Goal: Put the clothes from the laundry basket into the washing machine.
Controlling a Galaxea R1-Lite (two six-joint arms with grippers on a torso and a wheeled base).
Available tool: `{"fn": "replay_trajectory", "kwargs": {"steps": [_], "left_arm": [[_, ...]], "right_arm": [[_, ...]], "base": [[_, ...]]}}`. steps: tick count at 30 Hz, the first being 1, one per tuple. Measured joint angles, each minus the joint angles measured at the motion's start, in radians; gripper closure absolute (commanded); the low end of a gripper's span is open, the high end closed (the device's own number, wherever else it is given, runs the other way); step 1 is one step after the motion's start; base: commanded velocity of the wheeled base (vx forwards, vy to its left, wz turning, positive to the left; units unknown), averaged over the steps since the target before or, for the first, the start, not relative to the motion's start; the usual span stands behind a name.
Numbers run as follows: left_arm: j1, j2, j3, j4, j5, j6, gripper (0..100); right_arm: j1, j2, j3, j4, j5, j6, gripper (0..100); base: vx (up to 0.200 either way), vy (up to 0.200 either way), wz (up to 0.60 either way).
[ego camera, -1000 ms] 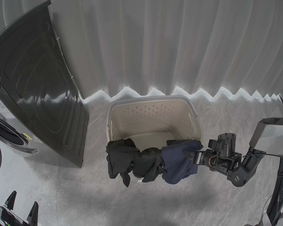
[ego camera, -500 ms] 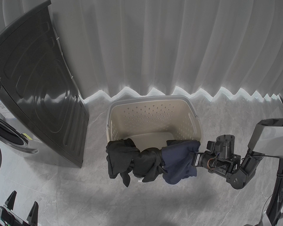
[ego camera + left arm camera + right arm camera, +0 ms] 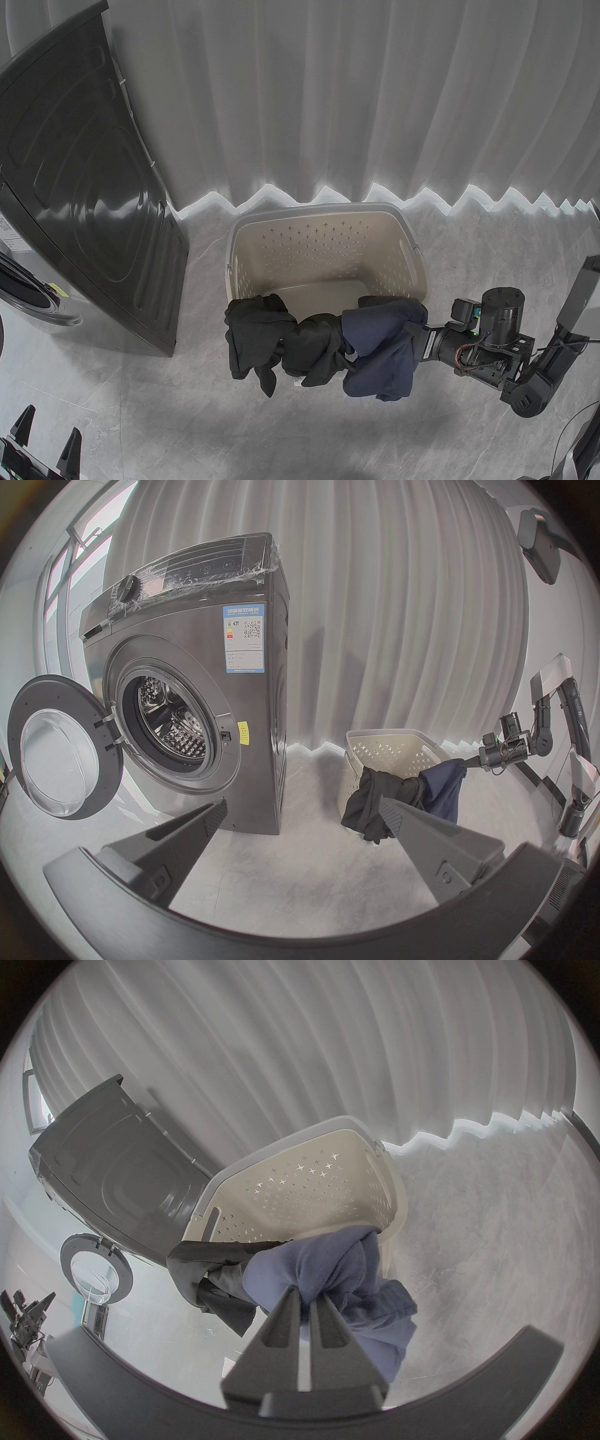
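Right claw (image 3: 305,1300) clamped on a navy-blue cloth garment (image 3: 375,350), slung with a black cloth garment (image 3: 269,340) over the near rim of the cream perforated plastic laundry basket (image 3: 325,207). Bundle's long axis along that rim, pointing from the claw toward the dark grey front-loading washing machine (image 3: 187,730), open-doored, left of the basket. Left claw (image 3: 301,804) spread wide, well apart from the basket

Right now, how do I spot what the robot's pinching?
Find the big dark grey washing machine, then the cream plastic laundry basket beside it. Two garments hang over its front rim; yours is the navy blue garment in the right gripper, not the black garment.
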Motion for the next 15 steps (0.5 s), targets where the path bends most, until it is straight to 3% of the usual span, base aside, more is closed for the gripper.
{"fn": "replay_trajectory", "kwargs": {"steps": [3,4,15], "left_arm": [[0.000,0.000,0.000,0.000,0.000,0.000,0],[0.000,0.000,0.000,0.000,0.000,0.000,0],[0.000,0.000,0.000,0.000,0.000,0.000,0]], "right_arm": [[-0.005,-0.003,0.003,0.001,-0.001,-0.001,100],[-0.007,-0.001,0.004,0.001,-0.001,-0.001,0],[-0.050,0.111,-0.044,-0.006,-0.034,-0.009,0]], "base": [[0.000,0.000,0.00],[0.000,0.000,0.00],[0.000,0.000,0.00]]}}
